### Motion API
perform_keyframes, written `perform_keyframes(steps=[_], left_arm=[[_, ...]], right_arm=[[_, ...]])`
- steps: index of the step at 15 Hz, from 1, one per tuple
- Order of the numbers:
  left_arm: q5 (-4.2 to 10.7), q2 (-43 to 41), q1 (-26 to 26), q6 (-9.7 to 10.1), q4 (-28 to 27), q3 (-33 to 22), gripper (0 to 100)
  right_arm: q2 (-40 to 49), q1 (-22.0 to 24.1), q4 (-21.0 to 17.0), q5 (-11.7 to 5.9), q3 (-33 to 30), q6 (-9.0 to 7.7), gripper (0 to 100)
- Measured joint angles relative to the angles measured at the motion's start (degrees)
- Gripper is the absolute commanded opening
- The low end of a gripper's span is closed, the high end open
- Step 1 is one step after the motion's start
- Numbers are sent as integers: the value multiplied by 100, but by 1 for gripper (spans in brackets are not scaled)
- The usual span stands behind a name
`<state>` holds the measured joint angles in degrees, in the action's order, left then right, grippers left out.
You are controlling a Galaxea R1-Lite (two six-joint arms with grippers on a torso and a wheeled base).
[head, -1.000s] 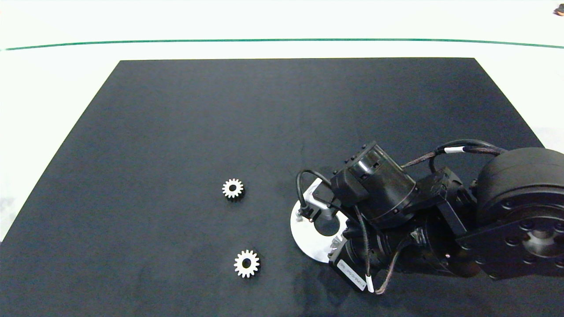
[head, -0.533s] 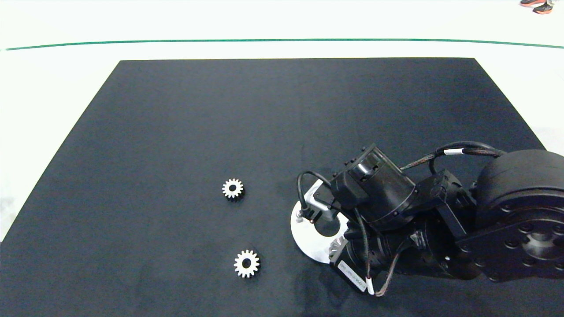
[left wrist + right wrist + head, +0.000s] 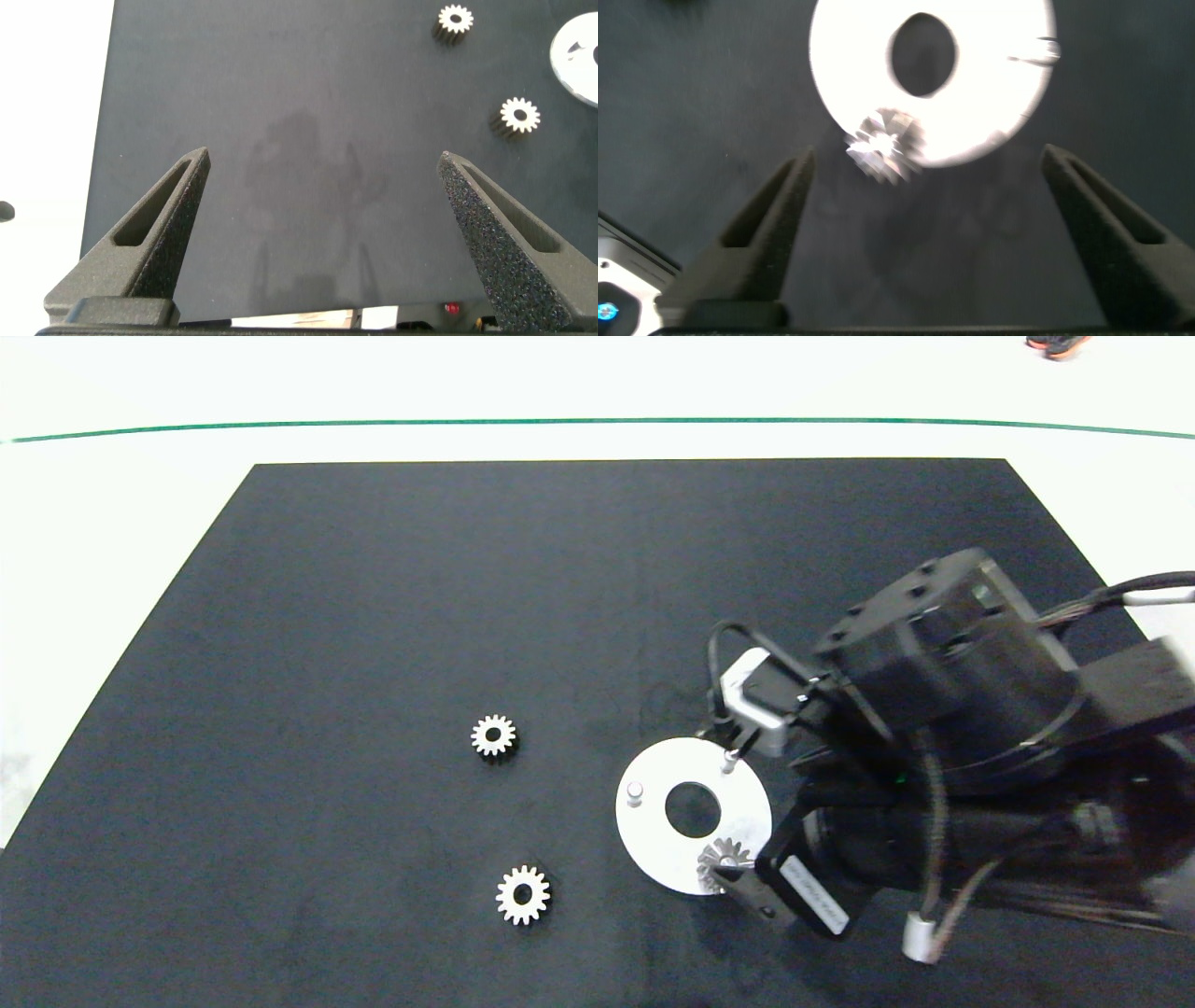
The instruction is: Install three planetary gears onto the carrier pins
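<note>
Toothed steel gear on flat white disc, right gripper jaws spread, empty

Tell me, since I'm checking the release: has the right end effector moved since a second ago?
Yes. The right end effector has risen a little, staying close above the white disc.

Head camera: mounted high, facing down on the whole black rectangular mat, with the white floor and a green line beyond its far edge.

Left wrist camera: raised above the mat's left edge, looking between its own two grey fingers, and taking in two small silver spur gears plus the rim of the flat white round disc (both shared with the head view).

Right wrist camera: close, straight down on the same disc, with the gear seated on it.
</note>
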<state>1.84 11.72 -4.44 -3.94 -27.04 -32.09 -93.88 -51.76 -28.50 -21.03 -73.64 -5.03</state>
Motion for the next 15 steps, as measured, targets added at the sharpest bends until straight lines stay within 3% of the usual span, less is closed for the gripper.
perform_keyframes(steps=[4, 6, 8, 11, 15], left_arm=[[-13, 68, -44, -33, 216, 561, 100], [-52, 154, -201, -160, 874, 1265, 100], [-79, 449, -444, -444, 1608, 1925, 100], [-94, 1295, -768, -1001, 2302, 2198, 100], [-61, 2551, -1582, -1220, 3221, 2122, 100]], right_arm=[[2238, 129, -49, -350, 907, 143, 100], [3622, 477, -121, -435, 1559, 96, 100], [5008, 1069, -219, -482, 2197, -111, 100], [6834, 2098, -672, -529, 2927, -472, 100], [8354, 3012, -1140, -545, 3589, -627, 100]])
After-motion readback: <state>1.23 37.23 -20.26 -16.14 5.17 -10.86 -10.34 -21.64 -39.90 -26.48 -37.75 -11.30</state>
